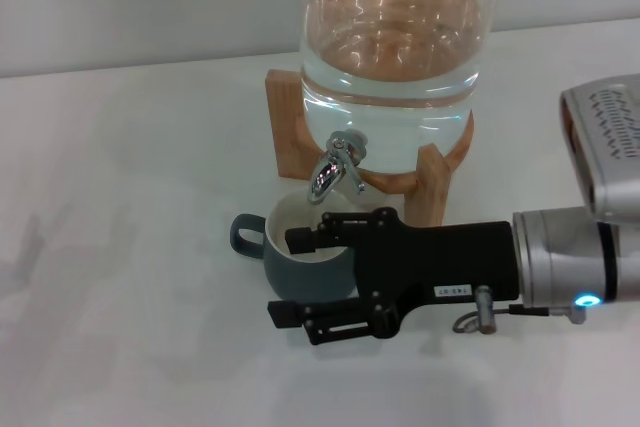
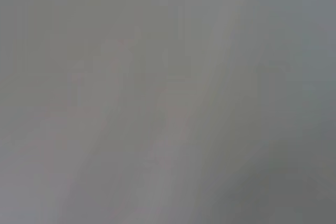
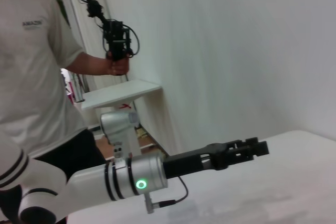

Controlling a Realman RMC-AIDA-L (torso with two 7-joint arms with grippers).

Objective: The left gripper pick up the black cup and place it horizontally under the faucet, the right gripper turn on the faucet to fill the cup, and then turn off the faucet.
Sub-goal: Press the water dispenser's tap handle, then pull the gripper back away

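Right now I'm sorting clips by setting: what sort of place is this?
Probably a robotics lab or test room: a white table, plain white walls, and a person in a white T-shirt holding a black handheld rig near a silver-grey robot arm.

Slate-black cup (image 1: 300, 269), cream inside; chrome faucet (image 1: 335, 169); black claw (image 1: 300, 277)

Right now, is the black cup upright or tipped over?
Upright: the black cup shows its cream opening facing up, below the faucet.
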